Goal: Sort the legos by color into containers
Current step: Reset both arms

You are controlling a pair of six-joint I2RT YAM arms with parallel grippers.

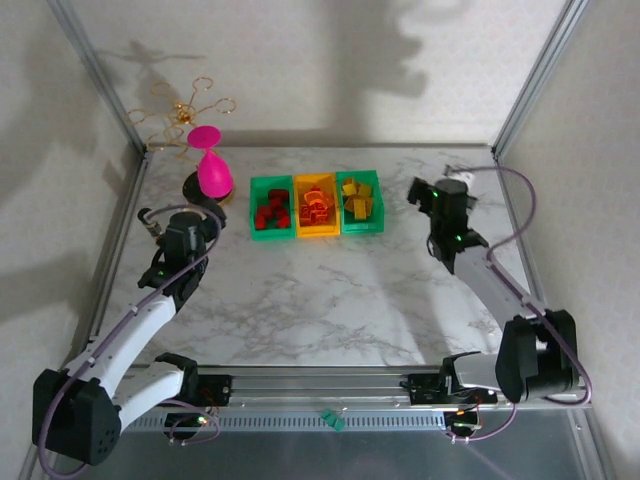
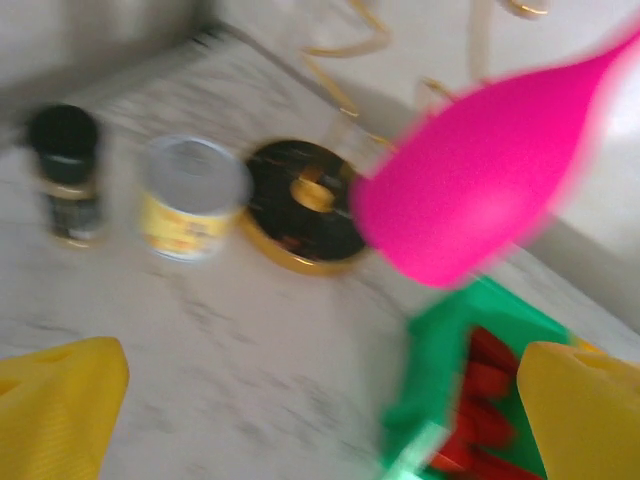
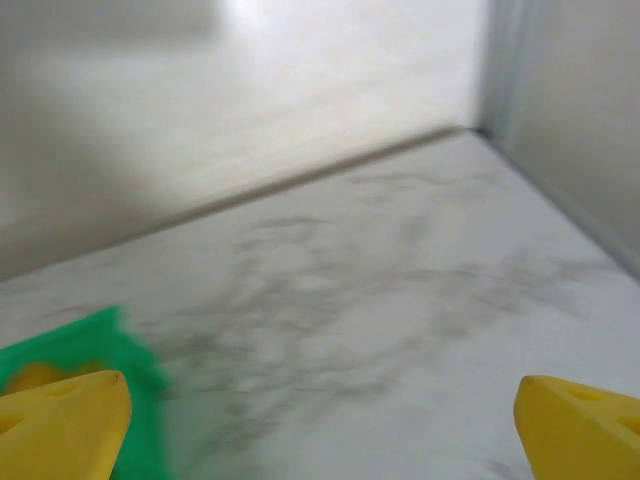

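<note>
My right tool (image 3: 320,425) stood with its yellow fingers spread as wide as they go and nothing between them, hanging just off the right end of the row of bins. My left tool (image 2: 320,420) was just as wide and just as empty near the row's left end. I judged the sorting done or nearly so. The small red studded plastic bricks (image 1: 271,211) lay in the left green open-top plastic bin (image 1: 253,210), the orange bricks (image 1: 316,205) in the middle yellow-orange bin (image 1: 317,235), and the yellow bricks (image 1: 357,197) in the right green bin (image 1: 362,231). I could pick out no loose brick on the white marbled counter (image 1: 320,300). The next move, as I saw it, called for a last look for strays and then drawing both arms back toward the near edge. The counter in front of the bins lay broad and open. My left side was tighter: the bright pink hourglass-shaped object (image 2: 480,190), a black-and-gold round base (image 2: 300,205) and two small jars (image 2: 190,210) stood just beyond that tool, near the left bin's corner. On my right, bare counter ran to the metal frame upright (image 3: 500,70) at the far corner.
</note>
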